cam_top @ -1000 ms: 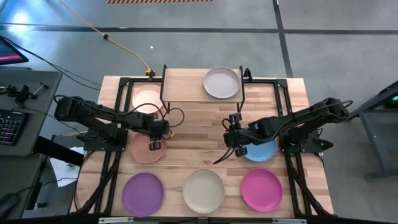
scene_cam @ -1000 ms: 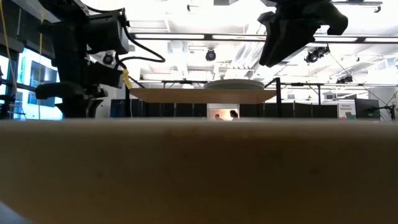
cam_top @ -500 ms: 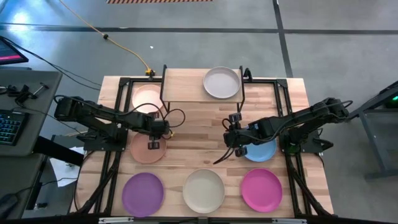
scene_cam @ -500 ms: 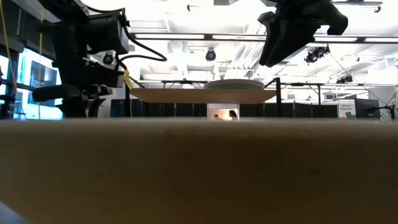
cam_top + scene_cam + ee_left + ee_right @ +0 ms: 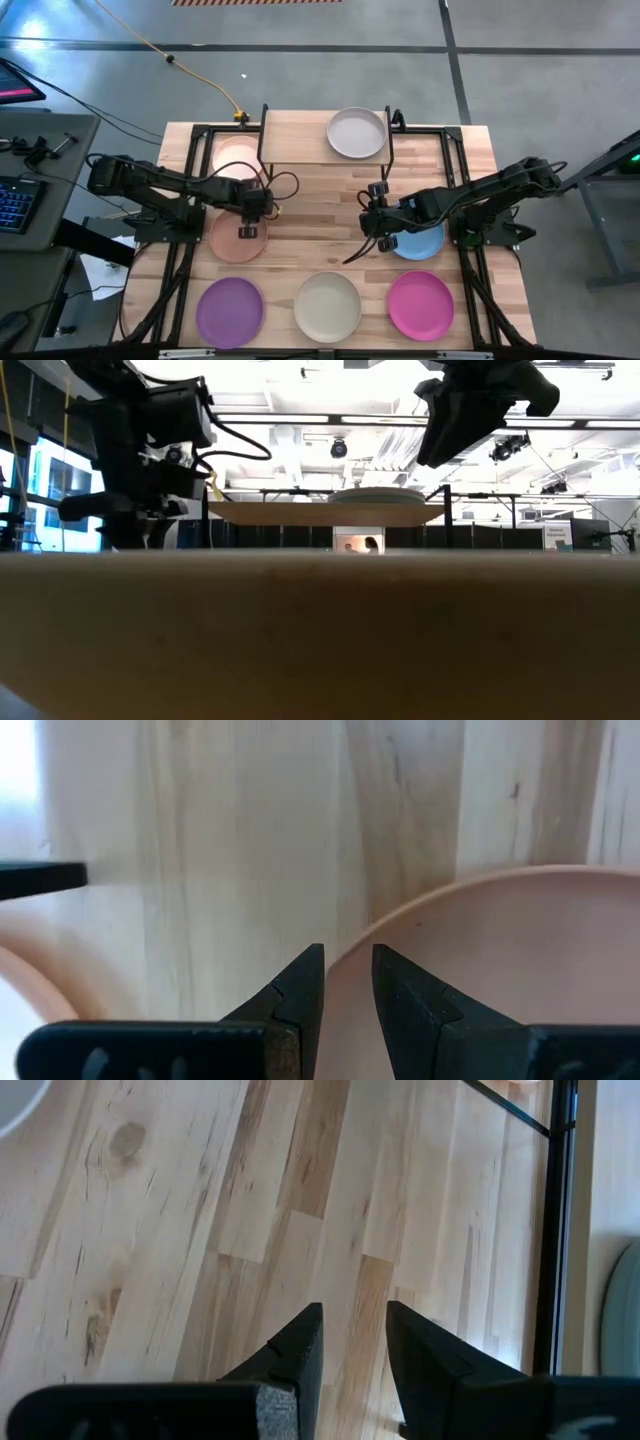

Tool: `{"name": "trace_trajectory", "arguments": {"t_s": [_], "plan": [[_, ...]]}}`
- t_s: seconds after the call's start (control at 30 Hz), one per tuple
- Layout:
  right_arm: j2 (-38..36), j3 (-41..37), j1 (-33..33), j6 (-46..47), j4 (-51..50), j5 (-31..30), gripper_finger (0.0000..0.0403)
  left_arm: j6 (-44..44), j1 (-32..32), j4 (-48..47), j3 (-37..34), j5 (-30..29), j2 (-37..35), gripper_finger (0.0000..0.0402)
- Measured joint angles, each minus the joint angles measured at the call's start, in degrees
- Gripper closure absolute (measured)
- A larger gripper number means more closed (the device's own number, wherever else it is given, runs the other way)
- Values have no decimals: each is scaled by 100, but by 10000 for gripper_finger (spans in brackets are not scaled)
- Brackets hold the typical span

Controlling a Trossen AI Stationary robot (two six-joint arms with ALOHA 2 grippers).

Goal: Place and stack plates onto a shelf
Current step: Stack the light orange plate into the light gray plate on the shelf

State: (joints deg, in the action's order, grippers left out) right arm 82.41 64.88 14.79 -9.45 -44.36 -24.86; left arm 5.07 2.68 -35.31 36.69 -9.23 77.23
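Peach plate [image 5: 237, 238] flat, matte, near the shelf [image 5: 325, 136]. Left hand [image 5: 348, 982] narrowly apart, straddling its rim, apparently unclamped. Right hand [image 5: 354, 1342] narrowly apart, empty.

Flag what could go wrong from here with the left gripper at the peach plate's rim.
1. The left gripper sits at the very rim of the peach plate, jaws narrowly apart. An edge grip may slip or let the plate tilt when lifted.
2. The pale pink plate and the shelf lie just beyond it, so a lifted plate could clip a black leg.
3. The right gripper waits open by the blue plate. Both arms may crowd the shelf.
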Motion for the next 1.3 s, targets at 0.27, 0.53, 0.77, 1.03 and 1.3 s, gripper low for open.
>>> {"name": "trace_trajectory", "arguments": {"t_s": [0.27, 0.53, 0.77, 1.03, 1.3], "plan": [[0, -2, -2, 0, 0, 0, 308, 162, 68, 0, 0, -18, 0, 323], [0, -2, -2, 44, 0, 0, 308, 265, 105, 4, -2, 172, 0, 323], [0, -2, 0, 42, 0, 0, 308, 118, 107, 216, -7, 217, 103, 323], [0, -2, -2, 42, -43, 0, 308, 99, 107, 279, 9, 230, 560, 323], [0, -2, -2, 44, -46, 0, 308, 103, 105, 334, -9, 219, 447, 323]]}}
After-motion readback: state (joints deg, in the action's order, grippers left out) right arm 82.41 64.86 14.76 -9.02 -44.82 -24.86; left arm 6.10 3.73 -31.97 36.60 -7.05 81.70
